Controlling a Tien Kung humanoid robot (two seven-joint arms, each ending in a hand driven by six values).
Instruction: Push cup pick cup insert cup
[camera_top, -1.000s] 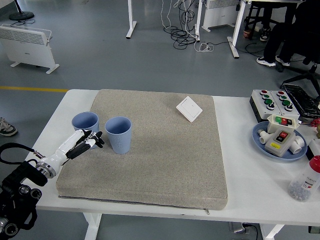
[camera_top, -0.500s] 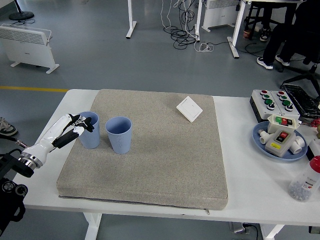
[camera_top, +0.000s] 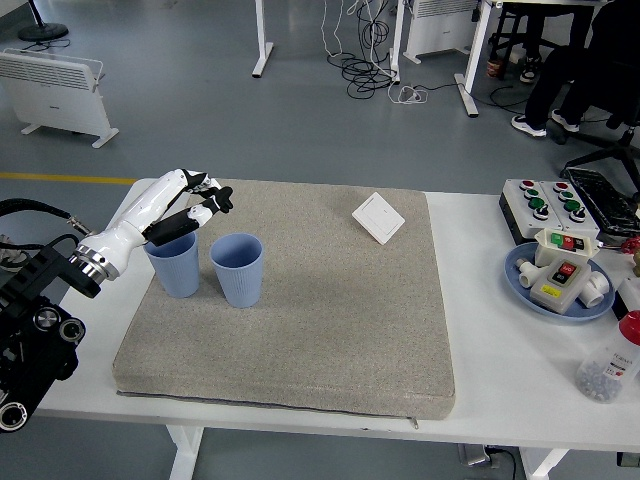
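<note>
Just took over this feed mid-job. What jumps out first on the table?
Two blue cups stand side by side on the left of the grey mat: the left cup and the right cup. The left hand hangs over the left cup, fingers loose, holding nothing. A blue tray of button boxes sits far right.

White robot hand (camera_top: 185, 200) (black fingertips)

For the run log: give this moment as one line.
left hand: open, above left cup | right cup: upright beside it | right hand: out of view
</note>
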